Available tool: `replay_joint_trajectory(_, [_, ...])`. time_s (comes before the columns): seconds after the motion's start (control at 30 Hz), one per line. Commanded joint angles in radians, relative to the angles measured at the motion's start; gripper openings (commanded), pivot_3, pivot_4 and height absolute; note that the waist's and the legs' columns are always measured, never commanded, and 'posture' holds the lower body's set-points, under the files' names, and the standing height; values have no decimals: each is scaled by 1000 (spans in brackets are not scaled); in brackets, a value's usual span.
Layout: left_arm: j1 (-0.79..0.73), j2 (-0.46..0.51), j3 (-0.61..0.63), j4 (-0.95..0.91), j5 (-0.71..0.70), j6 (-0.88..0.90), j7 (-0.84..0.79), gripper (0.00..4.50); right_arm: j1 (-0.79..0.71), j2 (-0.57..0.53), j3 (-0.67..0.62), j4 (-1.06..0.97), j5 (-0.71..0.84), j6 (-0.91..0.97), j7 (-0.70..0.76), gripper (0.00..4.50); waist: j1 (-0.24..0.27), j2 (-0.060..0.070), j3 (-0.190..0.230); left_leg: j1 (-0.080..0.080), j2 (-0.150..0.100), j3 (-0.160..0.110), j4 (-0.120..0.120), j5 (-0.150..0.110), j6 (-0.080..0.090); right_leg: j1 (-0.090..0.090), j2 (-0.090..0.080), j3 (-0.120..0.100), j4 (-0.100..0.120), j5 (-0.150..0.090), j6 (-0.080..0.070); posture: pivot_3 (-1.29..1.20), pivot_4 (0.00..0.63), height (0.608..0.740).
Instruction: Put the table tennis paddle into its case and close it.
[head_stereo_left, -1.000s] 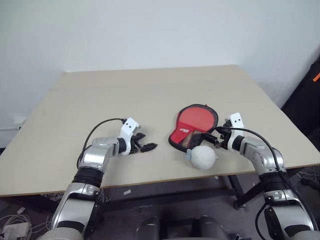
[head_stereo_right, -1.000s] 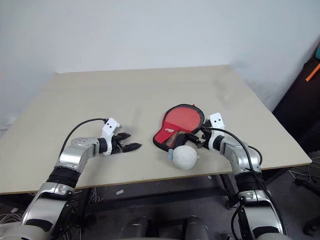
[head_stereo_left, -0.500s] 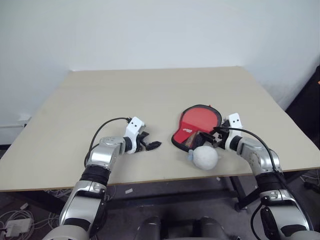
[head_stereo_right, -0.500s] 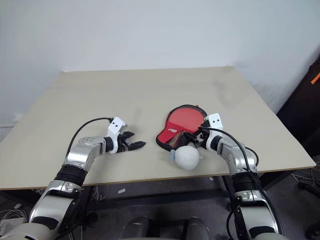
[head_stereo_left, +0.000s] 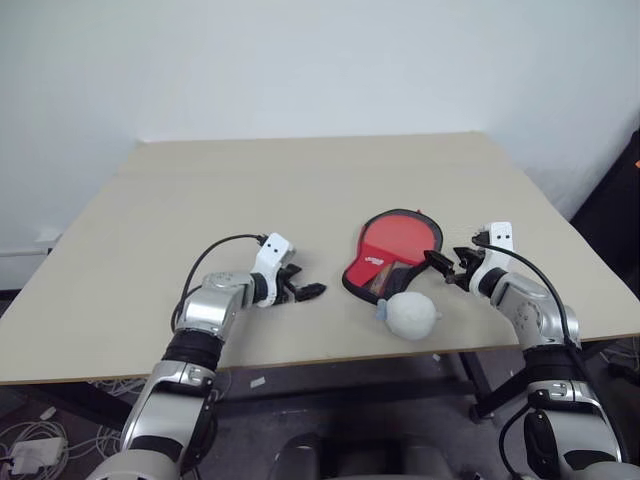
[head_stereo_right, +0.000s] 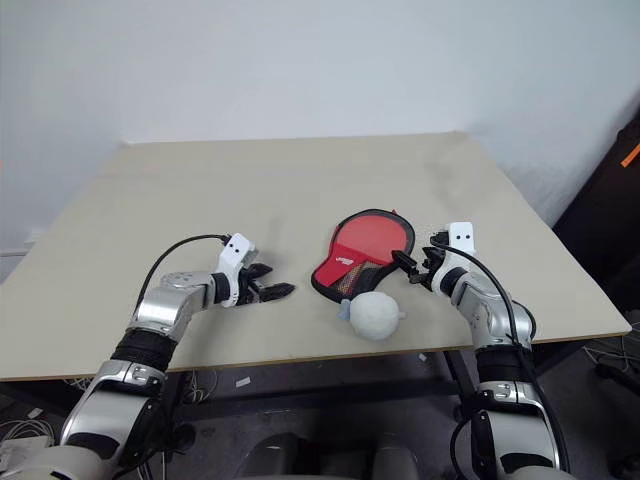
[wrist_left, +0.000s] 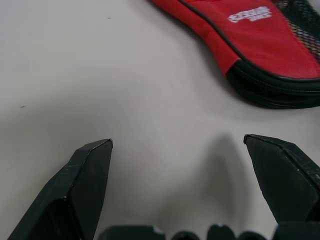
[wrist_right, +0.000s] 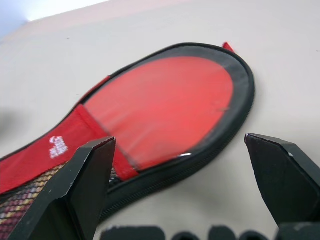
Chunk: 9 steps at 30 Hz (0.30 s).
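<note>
Right gripper (head_stereo_left: 447, 265) spread wide, empty, low over the table (head_stereo_left: 200, 190), fingertips just beside the right edge of the case (head_stereo_left: 392, 248). Left gripper (head_stereo_left: 303, 292) likewise spread and empty, near the case's narrow end but apart from it, bare tabletop between. Case lying flat near the front right of the table: paddle-shaped, red face up, black trim round the rim, small white logo and mesh toward the narrow end. The paddle sits inside. Whitish rounded lump (head_stereo_left: 410, 315) at the table's front edge, touching or just beside the case's narrow end, between both grippers.
</note>
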Motion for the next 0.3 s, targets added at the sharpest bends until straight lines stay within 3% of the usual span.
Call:
replay_joint_trajectory(0.03, [-40,-19,-18,45,18,-41,-10,4500,3,2,6,-79,14,6,0,4481,1,0,0,0,0,0,0,-1,2,0,0,0,0,0,0,0,0,740])
replay_joint_trajectory(0.3, [-69,-40,-11,97,9,-65,-21,4500,10,-4,-14,-96,30,22,-19,4481,2,0,0,0,0,-1,0,-1,3,0,0,0,0,0,0,0,0,740])
